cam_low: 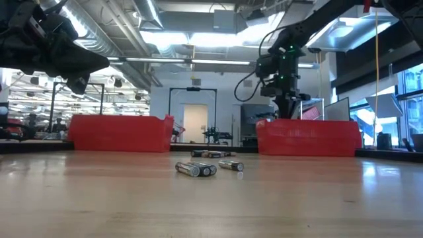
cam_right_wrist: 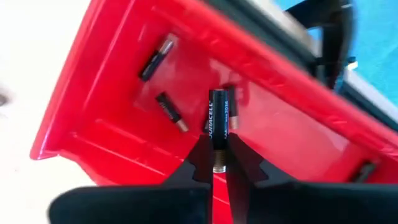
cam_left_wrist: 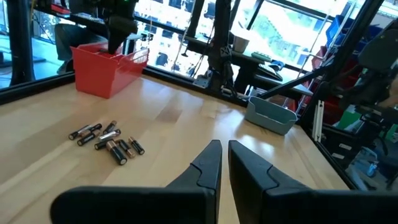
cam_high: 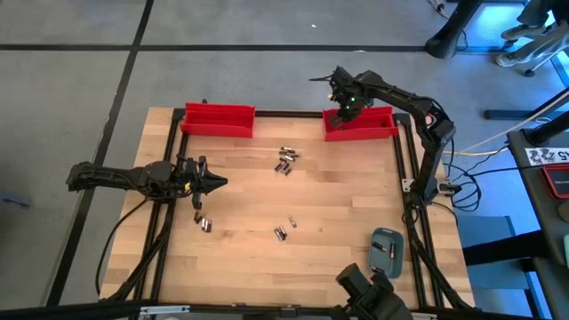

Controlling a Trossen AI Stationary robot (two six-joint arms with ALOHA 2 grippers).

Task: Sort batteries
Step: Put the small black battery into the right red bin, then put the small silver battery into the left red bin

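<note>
Battery in right tool hangs above red bin

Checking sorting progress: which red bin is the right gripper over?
The red bin at the table's far right corner; the right gripper holds a battery above it. The other red bin stands unattended.

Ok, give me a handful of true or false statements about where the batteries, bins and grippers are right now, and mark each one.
1. The right gripper holds a battery above the right red bin. True.
2. That bin is empty. False: the right wrist view shows several cells already lying inside it.
3. The left gripper is shut and holds nothing. True.
4. Loose batteries lie in just one pile on the table. False: there are at least three separate groups.
5. The grey-blue case sits between the two red bins. False: it lies near the table's front right corner, away from both the right bin and the left red bin.
</note>
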